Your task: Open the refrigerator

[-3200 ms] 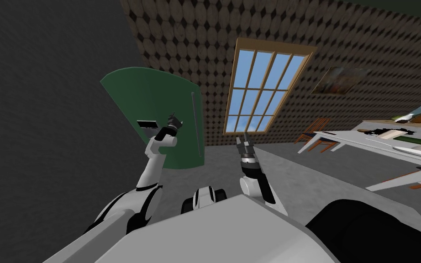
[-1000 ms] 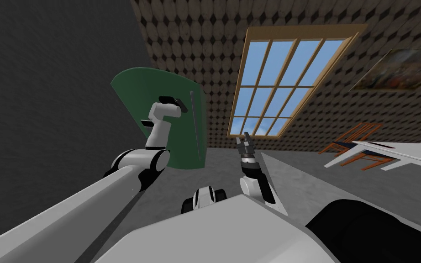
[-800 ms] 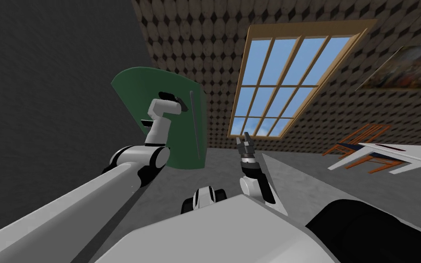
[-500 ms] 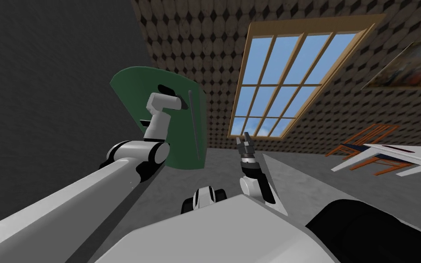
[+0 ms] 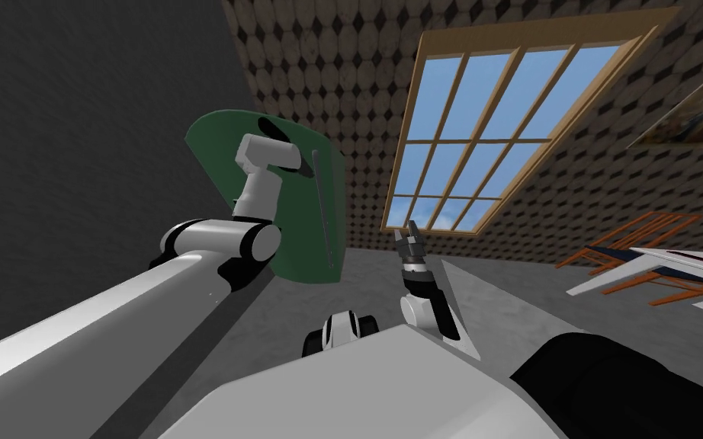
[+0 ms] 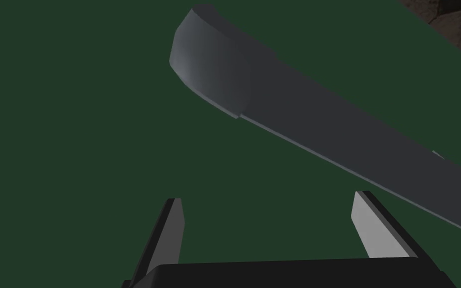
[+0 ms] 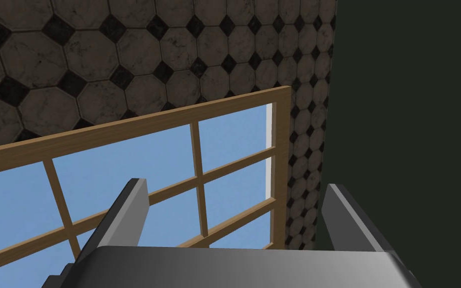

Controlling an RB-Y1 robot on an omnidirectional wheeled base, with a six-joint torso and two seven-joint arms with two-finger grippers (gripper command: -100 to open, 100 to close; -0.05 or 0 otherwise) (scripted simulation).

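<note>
The refrigerator (image 5: 304, 248) is a green, rounded cabinet against the tiled wall, and its door looks closed. A long grey handle (image 5: 322, 213) runs down its right side. My left arm reaches up to the door, with the left gripper (image 5: 302, 169) at the handle's upper end. In the left wrist view the left gripper (image 6: 272, 220) is open. The handle (image 6: 294, 110) crosses the green door (image 6: 74, 125) just beyond the fingertips, and nothing is between them. My right gripper (image 5: 411, 235) stands raised in front of my chest, and the right gripper (image 7: 234, 210) is open and holds nothing.
A dark grey wall (image 5: 75, 152) stands left of the refrigerator. A large wood-framed window (image 5: 487, 129) is to its right. A white table (image 5: 678, 263) with orange chairs (image 5: 632, 232) is at the far right. Grey floor lies between me and the refrigerator.
My left arm has stretched out and risen, bringing its gripper from mid-door up to the handle's top. The view has shifted as I moved closer. The right arm has kept still.
</note>
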